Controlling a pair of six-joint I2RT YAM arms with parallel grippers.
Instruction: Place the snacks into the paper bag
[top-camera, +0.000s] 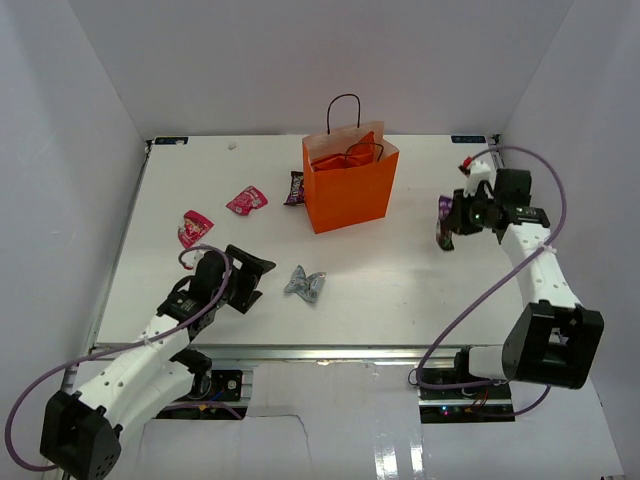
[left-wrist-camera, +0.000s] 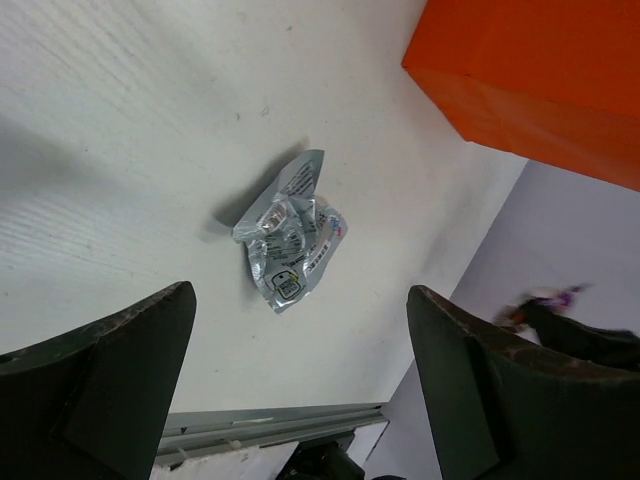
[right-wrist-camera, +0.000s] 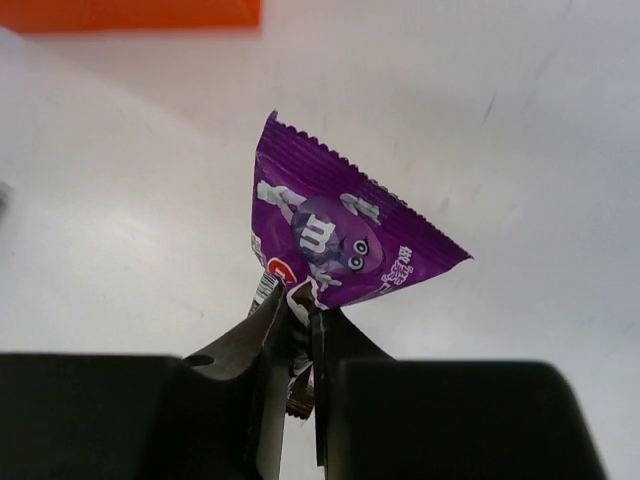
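Far left on the table lay two pink snacks: outer pink packet, inner pink packet. Left gripper gaped, empty; one silver wrapper at its 3 o'clock. One purple wrapper lay at 9 o'clock of the single paper bag. Right gripper pinched a second purple packet, at the bag's 3 o'clock.

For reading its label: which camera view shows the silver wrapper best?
The left wrist view: the silver wrapper lies centred, print visible. The top external view shows it only small; the right wrist view misses it.
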